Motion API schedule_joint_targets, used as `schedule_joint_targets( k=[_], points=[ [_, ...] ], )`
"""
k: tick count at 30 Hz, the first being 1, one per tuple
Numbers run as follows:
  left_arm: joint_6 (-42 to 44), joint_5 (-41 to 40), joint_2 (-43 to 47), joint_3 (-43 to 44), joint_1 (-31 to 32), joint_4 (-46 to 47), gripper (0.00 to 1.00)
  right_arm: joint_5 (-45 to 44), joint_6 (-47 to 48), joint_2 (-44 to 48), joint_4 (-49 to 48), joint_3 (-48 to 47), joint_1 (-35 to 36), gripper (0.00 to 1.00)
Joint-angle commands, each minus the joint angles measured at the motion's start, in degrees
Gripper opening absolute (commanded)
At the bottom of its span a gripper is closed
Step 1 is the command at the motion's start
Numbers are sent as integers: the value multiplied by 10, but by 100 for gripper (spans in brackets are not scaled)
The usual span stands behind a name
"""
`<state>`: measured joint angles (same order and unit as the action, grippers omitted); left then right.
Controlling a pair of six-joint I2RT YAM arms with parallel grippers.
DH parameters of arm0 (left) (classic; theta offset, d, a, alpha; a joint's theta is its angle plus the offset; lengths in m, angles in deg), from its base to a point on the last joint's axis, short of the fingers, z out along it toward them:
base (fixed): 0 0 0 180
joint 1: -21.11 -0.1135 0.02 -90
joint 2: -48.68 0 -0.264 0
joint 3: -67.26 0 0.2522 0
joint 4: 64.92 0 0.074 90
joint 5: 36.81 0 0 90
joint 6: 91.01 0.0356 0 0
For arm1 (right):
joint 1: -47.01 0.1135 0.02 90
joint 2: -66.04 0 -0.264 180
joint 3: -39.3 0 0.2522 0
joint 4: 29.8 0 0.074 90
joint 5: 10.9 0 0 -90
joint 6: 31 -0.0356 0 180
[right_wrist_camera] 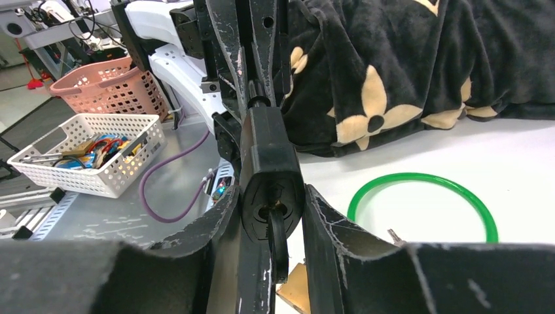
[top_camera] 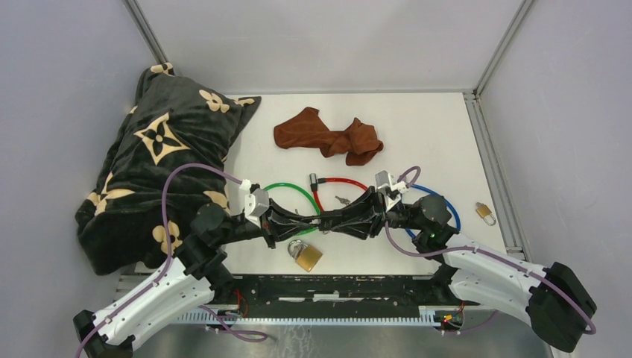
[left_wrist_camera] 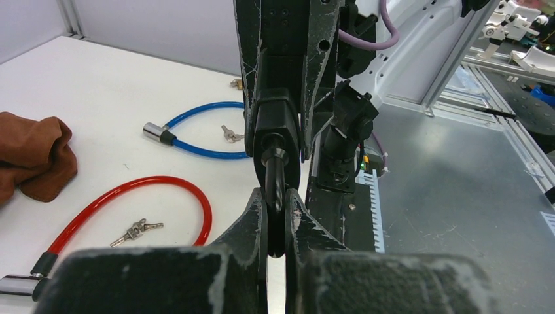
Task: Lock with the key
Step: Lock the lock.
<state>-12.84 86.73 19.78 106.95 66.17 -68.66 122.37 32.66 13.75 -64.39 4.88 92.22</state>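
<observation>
High above the worktop (top_camera: 417,134), the left gripper (left_wrist_camera: 277,199) pinches the stem of the black lock (right_wrist_camera: 268,150). The right gripper (right_wrist_camera: 271,195) clamps its body.

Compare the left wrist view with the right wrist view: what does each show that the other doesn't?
Only the left wrist view shows the blue cable lock, the red cable lock, a bunch of keys and the brown cloth. Only the right wrist view shows the green cable loop, the patterned blanket, and a white basket and pink basket off the table. Both show the black lock gripped between the left hand and right hand.
</observation>
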Motion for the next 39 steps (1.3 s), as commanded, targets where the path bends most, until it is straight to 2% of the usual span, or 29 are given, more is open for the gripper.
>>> schedule_joint_targets(
  k=[1,4,7,15,19,23,30,39],
  points=[
    [-35,-16,0,18,-3,74,2,-9,-35,-7,-70,-34,21,15],
    [-58,-24,-9,11,-4,91,2,-40,-2,-19,-29,-59,55,0],
    [-73,-20,-15,9,-2,98,2,-56,26,-31,-2,-80,81,0],
    [-78,-23,-9,-29,2,96,2,-107,13,-38,-16,-115,97,0],
    [-104,-38,-15,-57,5,113,2,-131,38,-51,42,-149,110,0],
    [-95,-50,-22,-45,9,123,2,-145,47,-75,74,-155,112,0],
    [-93,-49,-35,-35,15,127,2,-127,41,-118,62,-169,119,0],
    [-117,-57,-54,-55,33,133,2,-117,70,-135,92,-204,148,0]
  ],
)
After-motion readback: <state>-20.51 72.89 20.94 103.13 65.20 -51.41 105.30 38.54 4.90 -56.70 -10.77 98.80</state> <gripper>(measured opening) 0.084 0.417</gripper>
